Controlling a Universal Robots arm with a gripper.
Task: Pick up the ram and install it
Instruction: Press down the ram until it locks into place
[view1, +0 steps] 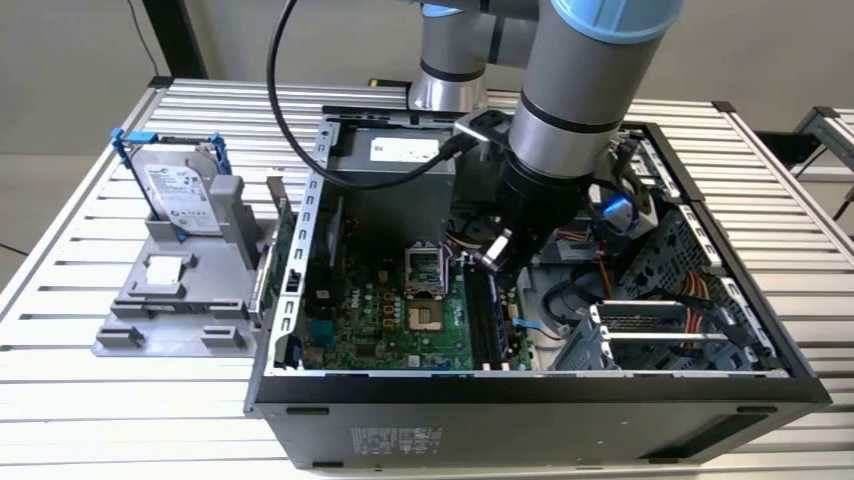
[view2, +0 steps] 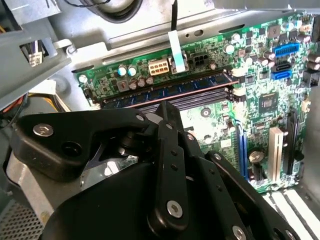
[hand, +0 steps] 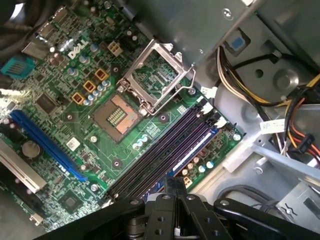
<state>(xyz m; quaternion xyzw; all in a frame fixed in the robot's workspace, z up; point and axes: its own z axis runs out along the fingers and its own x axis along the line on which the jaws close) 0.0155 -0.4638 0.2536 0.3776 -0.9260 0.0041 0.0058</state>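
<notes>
The ram (view2: 170, 91) stands on edge in one of the memory slots of the motherboard (view1: 387, 320), a long dark strip with a row of chips. In the first wrist view it shows as a thin pale-edged strip (hand: 192, 150) among the dark slots. My gripper (view1: 489, 255) reaches down into the open computer case, right above those slots. Its black fingers are shut, tips together (view2: 163, 106) (hand: 173, 181), with nothing visible between them. The tips sit over the slot bank. Whether they touch the ram I cannot tell.
A hard drive in a blue frame (view1: 180, 190) stands on a grey holder (view1: 167, 300) outside the case at the exterior view's left. Inside are the open processor socket (hand: 117, 112), a blue card slot (hand: 45, 145), cable bundles (hand: 295, 125) and the drive cage (view1: 667, 330).
</notes>
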